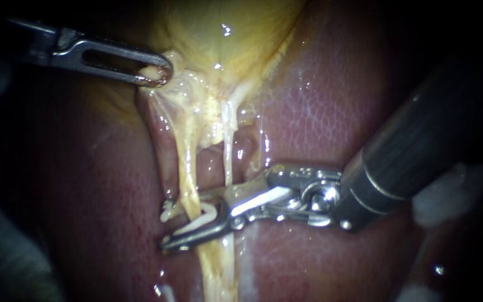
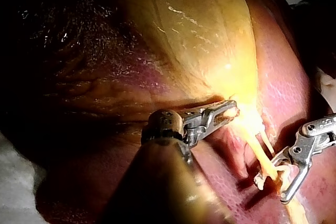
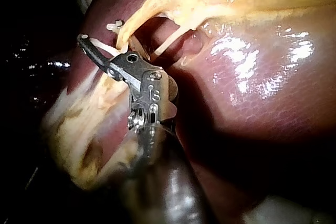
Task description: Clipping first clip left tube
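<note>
You have two instruments working. Your left instrument (image 1: 155, 75) pinches the edge of the gallbladder (image 1: 219, 33). Your right instrument (image 1: 175, 223) grips one white clip (image 1: 195, 226) between its jaws, placed around the left tube (image 1: 187, 173). The thinner second tube (image 1: 228, 151) lies free just beside it, over the liver (image 1: 331, 112).

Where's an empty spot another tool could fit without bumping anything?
Bare liver lies between the right tube and the shaft of the right instrument, and more below the left instrument. It's crowded where the right jaws hold the clip around the left tube, and where the left jaws grip the edge of the gallbladder.
</note>
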Controlling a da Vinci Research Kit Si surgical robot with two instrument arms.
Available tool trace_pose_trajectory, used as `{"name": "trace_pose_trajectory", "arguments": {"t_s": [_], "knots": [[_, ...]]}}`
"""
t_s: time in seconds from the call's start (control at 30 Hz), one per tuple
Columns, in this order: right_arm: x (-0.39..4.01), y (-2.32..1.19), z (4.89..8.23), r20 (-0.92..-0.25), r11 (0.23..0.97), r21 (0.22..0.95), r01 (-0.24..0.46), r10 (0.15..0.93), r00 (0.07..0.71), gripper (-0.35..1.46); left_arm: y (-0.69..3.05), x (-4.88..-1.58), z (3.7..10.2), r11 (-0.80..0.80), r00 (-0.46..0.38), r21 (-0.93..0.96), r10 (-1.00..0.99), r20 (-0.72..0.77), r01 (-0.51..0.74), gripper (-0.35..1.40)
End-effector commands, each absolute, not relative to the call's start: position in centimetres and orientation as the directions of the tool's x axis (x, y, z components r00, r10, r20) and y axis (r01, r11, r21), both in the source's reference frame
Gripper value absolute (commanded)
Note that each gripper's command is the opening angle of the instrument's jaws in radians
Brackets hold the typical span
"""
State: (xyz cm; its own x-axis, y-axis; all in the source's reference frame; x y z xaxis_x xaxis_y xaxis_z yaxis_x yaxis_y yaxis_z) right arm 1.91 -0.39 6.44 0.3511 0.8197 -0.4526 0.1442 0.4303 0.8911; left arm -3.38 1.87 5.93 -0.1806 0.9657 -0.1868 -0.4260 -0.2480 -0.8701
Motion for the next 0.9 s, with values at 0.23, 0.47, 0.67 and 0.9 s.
{"name": "trace_pose_trajectory", "arguments": {"t_s": [0.23, 0.47, 0.67, 0.9], "knots": [[1.9, -0.4, 6.53, -0.35, 0.316, 0.936, 0.156, 0.884, 0.31, 0.48, 1.87, -3.38, 5.93, -0.248, -0.18, -0.87, 0.966, -0.187, -0.426, -0.35], [1.91, -0.4, 6.55, -0.312, 0.277, 0.949, 0.154, 0.899, 0.307, 0.49, 1.87, -3.38, 5.93, -0.248, -0.18, -0.87, 0.966, -0.187, -0.426, -0.35], [1.93, -0.41, 6.56, -0.303, 0.264, 0.951, 0.162, 0.903, 0.306, 0.49, 1.87, -3.38, 5.93, -0.248, -0.18, -0.87, 0.966, -0.187, -0.426, -0.35], [2.0, -0.49, 6.65, -0.309, 0.27, 0.949, 0.162, 0.899, 0.309, 0.49, 1.87, -3.38, 5.93, -0.248, -0.18, -0.87, 0.966, -0.187, -0.426, -0.35]]}}
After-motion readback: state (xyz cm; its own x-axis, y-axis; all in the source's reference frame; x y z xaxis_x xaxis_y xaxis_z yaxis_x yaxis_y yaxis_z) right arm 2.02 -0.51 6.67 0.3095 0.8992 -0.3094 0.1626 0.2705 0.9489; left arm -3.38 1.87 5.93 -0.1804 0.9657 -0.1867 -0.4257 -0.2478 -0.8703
